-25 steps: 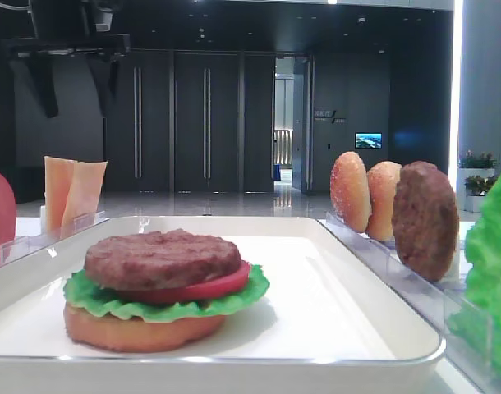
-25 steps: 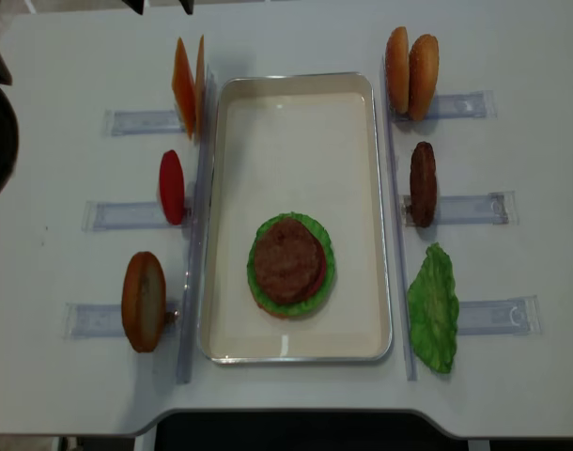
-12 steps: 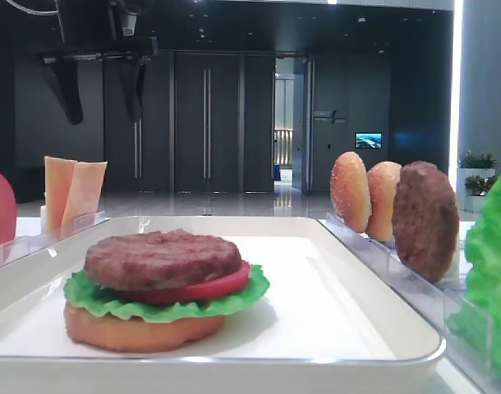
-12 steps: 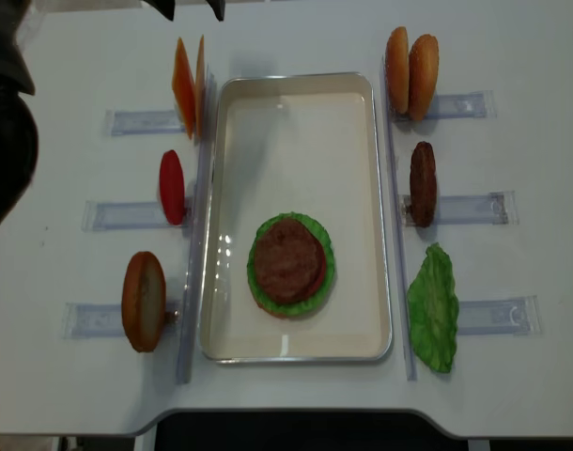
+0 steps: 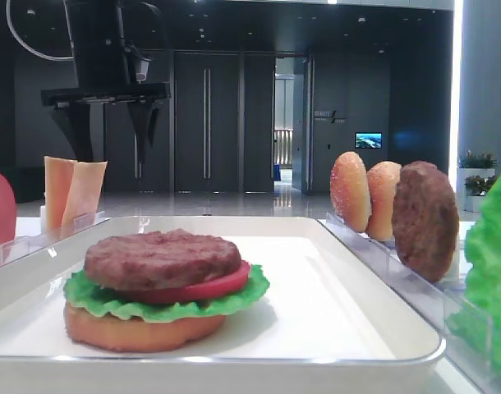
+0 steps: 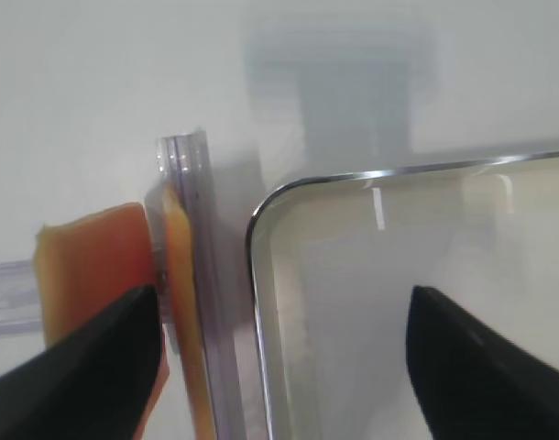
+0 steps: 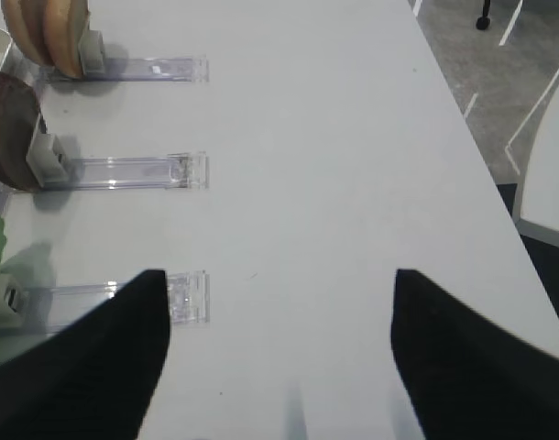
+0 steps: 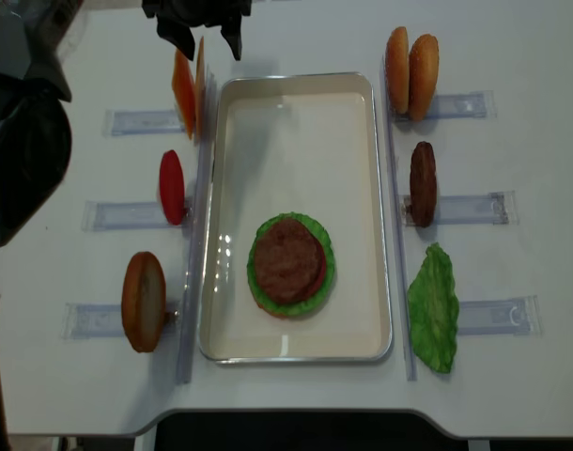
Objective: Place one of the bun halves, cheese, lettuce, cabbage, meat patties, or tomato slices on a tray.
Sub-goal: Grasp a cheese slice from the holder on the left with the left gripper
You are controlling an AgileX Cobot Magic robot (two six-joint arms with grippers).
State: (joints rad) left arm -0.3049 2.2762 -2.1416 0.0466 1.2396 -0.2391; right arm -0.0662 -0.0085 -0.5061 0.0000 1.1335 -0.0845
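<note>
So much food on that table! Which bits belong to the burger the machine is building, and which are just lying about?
Part of the job:
- tray
- stacked burger
- cheese
- tomato slice
- bun halves
- spare patty
- lettuce
- left gripper, open over the cheese

Just there:
- clear racks
- white table

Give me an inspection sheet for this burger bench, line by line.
Surface: white table, bare at front.
Job's things: tray holds a stack of bun, lettuce, tomato, patty; two cheese slices upright in a clear rack.
Clutter: nothing seen.
Grippers: left gripper open above the cheese, holding nothing; right gripper open over bare table.
Cables: one looping behind the left arm.
Surroundings: dark hall, doors.
</note>
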